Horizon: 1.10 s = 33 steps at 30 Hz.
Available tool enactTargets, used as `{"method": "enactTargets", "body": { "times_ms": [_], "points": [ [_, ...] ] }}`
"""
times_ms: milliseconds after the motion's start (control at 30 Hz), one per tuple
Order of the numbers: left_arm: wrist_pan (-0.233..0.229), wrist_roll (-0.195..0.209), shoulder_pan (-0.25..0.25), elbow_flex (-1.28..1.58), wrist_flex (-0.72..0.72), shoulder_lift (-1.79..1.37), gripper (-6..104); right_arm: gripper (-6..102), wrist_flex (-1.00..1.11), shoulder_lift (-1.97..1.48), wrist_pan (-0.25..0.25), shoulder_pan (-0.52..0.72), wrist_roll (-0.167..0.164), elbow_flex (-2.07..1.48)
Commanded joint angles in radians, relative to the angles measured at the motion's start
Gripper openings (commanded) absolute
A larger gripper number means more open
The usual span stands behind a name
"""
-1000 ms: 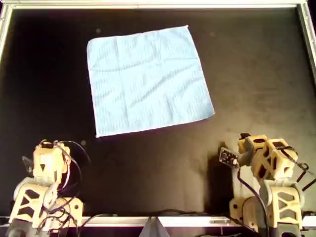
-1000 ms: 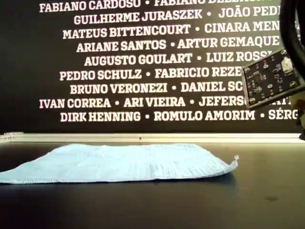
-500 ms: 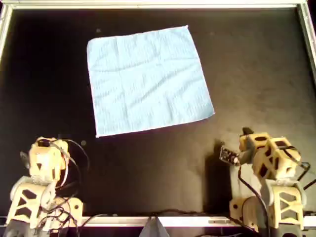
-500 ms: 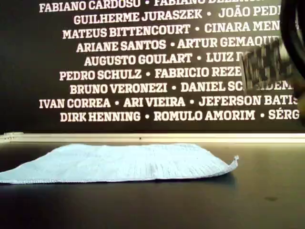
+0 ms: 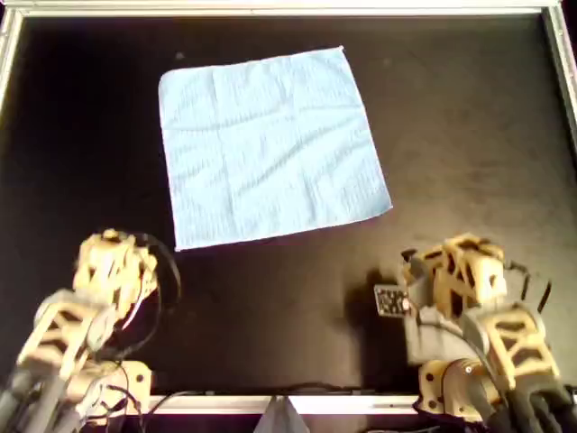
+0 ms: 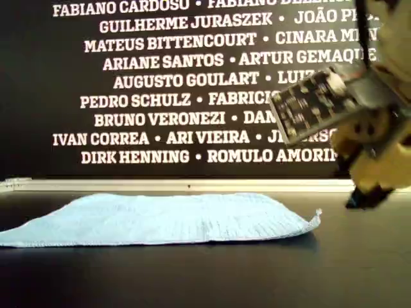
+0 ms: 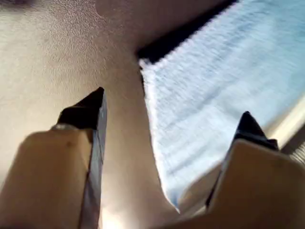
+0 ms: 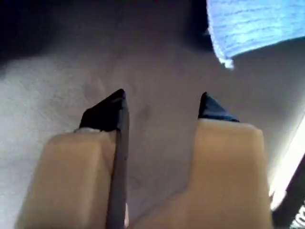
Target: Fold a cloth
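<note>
- Cloth (image 5: 270, 144), sky-blue and square, lies spread flat on the black bench (image 5: 469, 117), in the far half of the overhead view and a little left of centre, turned slightly askew.
- Faint crease lines cross its surface; in the exterior view one corner at that view's right curls up a bit.
- Left pincer (image 7: 171, 114) is released, its dark-tipped fingers (image 7: 88, 109) spread wide above the bench, with a near corner of the cloth showing between them further off.
- Right pincer (image 8: 162, 107) is also released, holding nothing; a corner of the cloth lies beyond its tips.
- Both arms sit at the near edge of the overhead view, apart from the cloth.
- Wall (image 6: 160, 83) behind the bench carries rows of white printed names.
</note>
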State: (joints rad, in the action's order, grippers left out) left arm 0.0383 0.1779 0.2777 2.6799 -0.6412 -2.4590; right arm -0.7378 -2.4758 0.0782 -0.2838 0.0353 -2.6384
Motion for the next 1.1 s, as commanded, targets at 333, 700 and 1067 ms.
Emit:
{"method": "enactTargets", "body": {
  "times_ms": [333,700,1067],
  "points": [
    [0.006,0.003,0.192,-0.334,0.037,0.509,95,61,0.184,0.581,0.0,0.0,-0.002,0.379],
    [-0.014,0.005,0.249,-0.477,0.038,0.655,95,61,0.23,0.842,0.0,-0.003,-0.006,0.597],
    [-0.015,0.003,0.247,-0.577,0.04,0.81,95,61,0.23,1.049,0.0,-0.011,-0.006,0.775]
  ]
}}
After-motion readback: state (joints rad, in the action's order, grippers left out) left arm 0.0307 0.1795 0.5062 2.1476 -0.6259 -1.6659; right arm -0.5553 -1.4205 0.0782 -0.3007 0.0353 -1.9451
